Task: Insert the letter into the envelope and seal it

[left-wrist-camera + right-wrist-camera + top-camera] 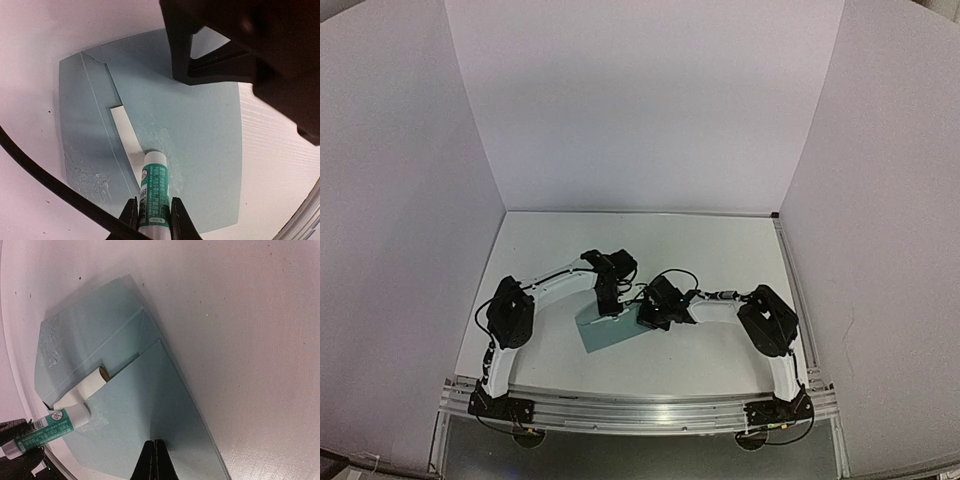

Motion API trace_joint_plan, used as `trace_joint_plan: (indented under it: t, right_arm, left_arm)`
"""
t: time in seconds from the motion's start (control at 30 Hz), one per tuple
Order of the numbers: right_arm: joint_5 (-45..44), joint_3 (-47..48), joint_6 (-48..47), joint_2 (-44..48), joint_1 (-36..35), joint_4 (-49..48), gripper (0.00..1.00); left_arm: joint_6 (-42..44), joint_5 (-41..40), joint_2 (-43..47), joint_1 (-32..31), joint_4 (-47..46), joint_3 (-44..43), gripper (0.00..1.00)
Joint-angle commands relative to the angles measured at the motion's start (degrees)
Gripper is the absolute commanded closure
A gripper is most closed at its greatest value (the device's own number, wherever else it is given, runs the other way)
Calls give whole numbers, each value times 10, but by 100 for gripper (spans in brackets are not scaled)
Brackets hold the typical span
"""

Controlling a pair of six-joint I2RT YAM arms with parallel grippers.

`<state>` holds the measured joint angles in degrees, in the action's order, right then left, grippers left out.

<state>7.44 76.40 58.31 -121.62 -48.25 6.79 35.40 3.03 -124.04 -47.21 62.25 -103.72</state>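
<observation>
Teal envelope (200, 150) is lying flap-open on the white table (260, 340), the letter (125, 135) tucked inside (only a pale strip is showing). The left gripper (154, 215) is clamping a glue stick (155, 185), tip touching the envelope; the right gripper (154, 450), jaws closed empty, is resting on it.

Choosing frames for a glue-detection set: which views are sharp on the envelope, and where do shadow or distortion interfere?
Top external: even light, wide-angle bowing, envelope tiny between dark arms. Left wrist: sharp on glue stick and smears, but an arm's black bulk blocks the upper right. Right wrist: sharp, soft shadow around the right end effector, table edge bowed at left.
</observation>
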Motion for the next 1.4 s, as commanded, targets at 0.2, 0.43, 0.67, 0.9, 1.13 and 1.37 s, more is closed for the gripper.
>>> trace_joint_plan:
  t: [0.2, 0.43, 0.67, 0.9, 1.13, 1.37]
  right_arm:
    - [-17, 3, -8, -20, 0, 46, 100]
    - [-18, 5, -8, -20, 0, 46, 100]
    - [-21, 3, -6, -19, 0, 47, 100]
    - [-17, 6, -8, -22, 0, 48, 100]
    - [-9, 21, -11, -30, -1, 47, 100]
    - [-6, 27, -12, -33, 0, 48, 100]
  left_arm:
    - [33, -25, -5, 1, 141, 3, 100]
    - [45, -37, 11, 1, 152, 54, 100]
    - [52, -57, 42, 1, 136, 104, 100]
    - [27, -9, 66, 1, 127, 78, 100]
    - [7, 40, 61, -4, 92, -26, 100]
    - [11, 33, 51, -18, 29, 16, 100]
